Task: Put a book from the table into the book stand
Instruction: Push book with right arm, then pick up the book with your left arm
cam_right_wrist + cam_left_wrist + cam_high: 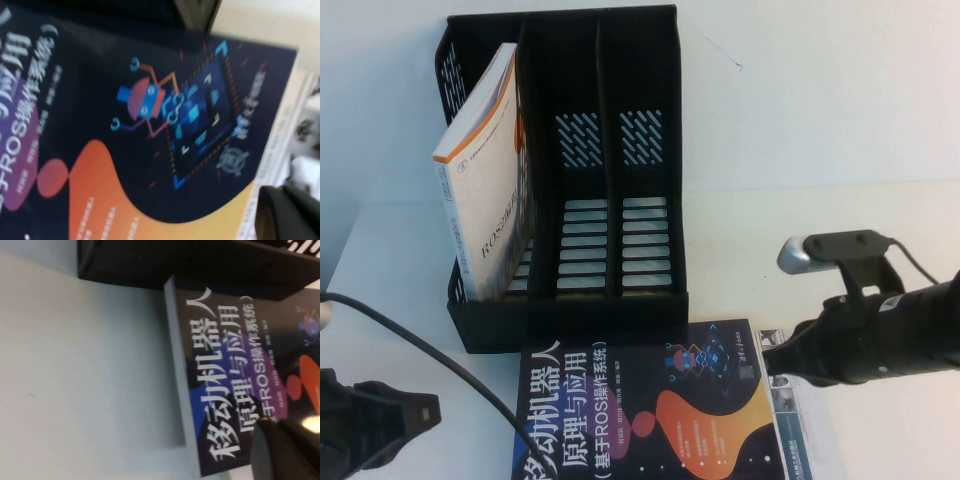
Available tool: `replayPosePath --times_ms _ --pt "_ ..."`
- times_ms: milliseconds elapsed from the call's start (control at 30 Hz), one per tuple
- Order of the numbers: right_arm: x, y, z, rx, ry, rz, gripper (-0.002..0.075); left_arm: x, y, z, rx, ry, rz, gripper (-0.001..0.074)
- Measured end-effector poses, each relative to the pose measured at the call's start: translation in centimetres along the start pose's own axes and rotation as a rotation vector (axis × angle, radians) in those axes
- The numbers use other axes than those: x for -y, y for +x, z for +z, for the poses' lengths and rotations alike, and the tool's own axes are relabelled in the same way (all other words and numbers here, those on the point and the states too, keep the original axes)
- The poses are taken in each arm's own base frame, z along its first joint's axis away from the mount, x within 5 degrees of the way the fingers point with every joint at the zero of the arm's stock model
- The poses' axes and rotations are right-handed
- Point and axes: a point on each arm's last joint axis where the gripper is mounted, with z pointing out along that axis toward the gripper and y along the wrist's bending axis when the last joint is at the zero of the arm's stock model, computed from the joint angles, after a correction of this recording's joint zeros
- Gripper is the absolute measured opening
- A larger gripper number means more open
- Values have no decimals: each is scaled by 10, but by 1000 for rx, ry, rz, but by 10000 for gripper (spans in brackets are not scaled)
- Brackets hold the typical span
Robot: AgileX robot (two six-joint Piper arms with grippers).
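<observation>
The book (650, 420), black with white Chinese characters and orange, purple and blue blobs, lies flat on the table (390, 270) just in front of the book stand (570, 315). It also shows in the left wrist view (235, 355) and the right wrist view (165, 115). My right gripper (772, 362) is at the book's right edge, low over it, jaws together and holding nothing; it also shows in the right wrist view (270, 202). My left gripper (428, 408) is to the left of the book, jaws together and empty; it also shows in the left wrist view (265, 430).
A white orange-edged book (485, 180) leans in the stand's left compartment; the middle and right compartments hold nothing. A white book with grey drawings (805, 420) lies under the black book's right side, seen also in the right wrist view (300, 125). A black cable (420, 350) crosses the table's left.
</observation>
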Motion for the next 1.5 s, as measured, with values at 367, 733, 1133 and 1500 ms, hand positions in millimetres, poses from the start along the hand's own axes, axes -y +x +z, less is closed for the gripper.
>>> replayPosePath --times_ms 367,733,1133,1500 --pt "17 -10 -103 161 59 -12 0 16 9 11 -104 270 -16 -3" --pt "17 35 -211 264 355 -72 0 17 -3 40 -136 462 -100 -3" --pt "33 113 -257 297 627 46 0 -35 -9 81 -193 318 -321 7" --pt "43 160 -239 315 624 158 0 -56 -15 77 -148 333 -315 627"
